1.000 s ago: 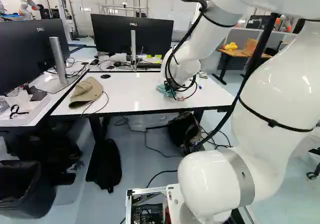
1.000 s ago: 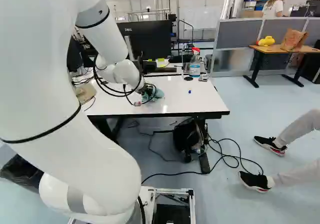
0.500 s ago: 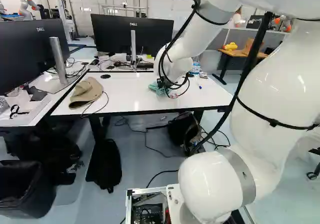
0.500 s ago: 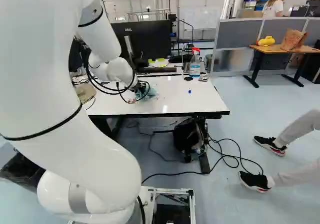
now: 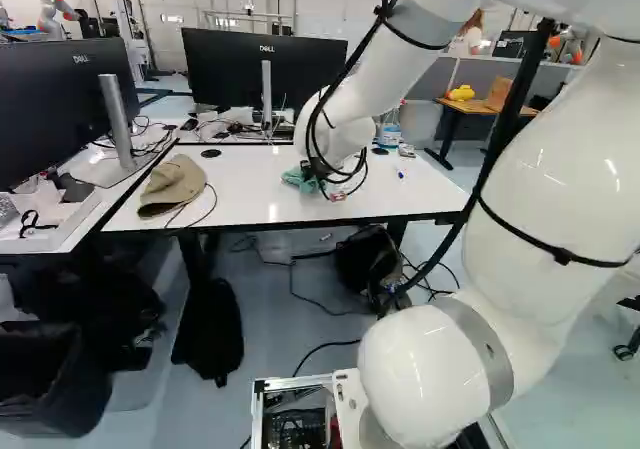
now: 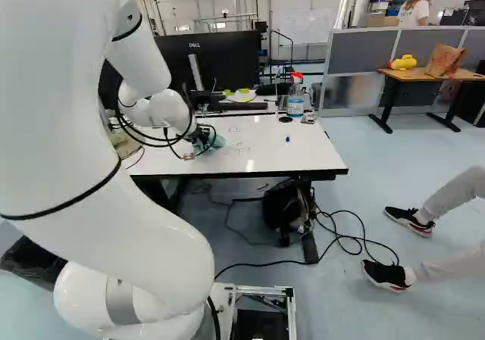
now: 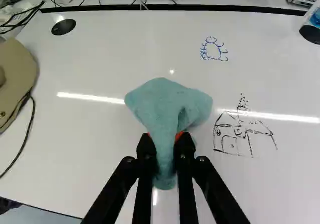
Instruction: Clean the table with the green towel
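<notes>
Glossy white arm [image 5: 550, 169], grey bands [image 5: 487, 344], black cables [image 5: 525, 81], black two-fingered claw [image 6: 202, 135], orange pads [image 7: 178, 136]

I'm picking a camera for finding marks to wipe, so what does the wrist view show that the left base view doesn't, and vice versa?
Only the wrist view: the blue doodle and the black house drawing, plus the pincer shut on the towel, seen clearly.

Only the left base view: the dark bin, the black bag below the table and the yellow object on a farther desk.

Both: the green towel, the white table, the tan cap and the black disc.
</notes>
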